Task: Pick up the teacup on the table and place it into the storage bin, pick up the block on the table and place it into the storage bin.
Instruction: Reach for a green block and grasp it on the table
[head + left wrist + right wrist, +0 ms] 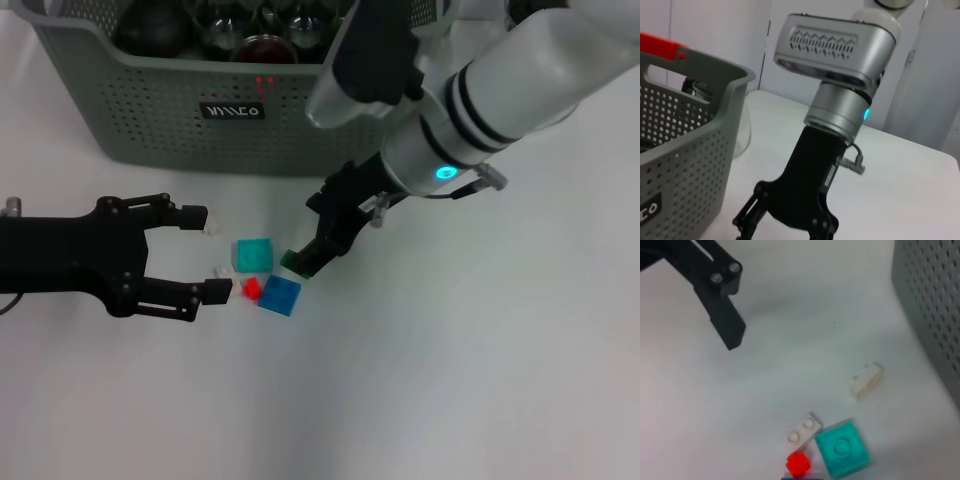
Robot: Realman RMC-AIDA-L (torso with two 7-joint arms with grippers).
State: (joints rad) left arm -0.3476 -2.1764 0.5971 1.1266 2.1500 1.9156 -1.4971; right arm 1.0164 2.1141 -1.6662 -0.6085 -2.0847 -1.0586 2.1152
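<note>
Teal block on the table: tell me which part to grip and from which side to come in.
Grip the teal block across two opposite flat side walls, descending from above. It lies flat with its hollow underside up, so the sides are the only parallel faces. Favour the left and right pair; the blue block and red block crowd one near corner. The open right end effector sits closest.

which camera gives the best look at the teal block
The right wrist view: the teal block fills the foreground, its hollow underside visible. The head view shows it smaller, between both grippers. The left wrist view misses it.
</note>
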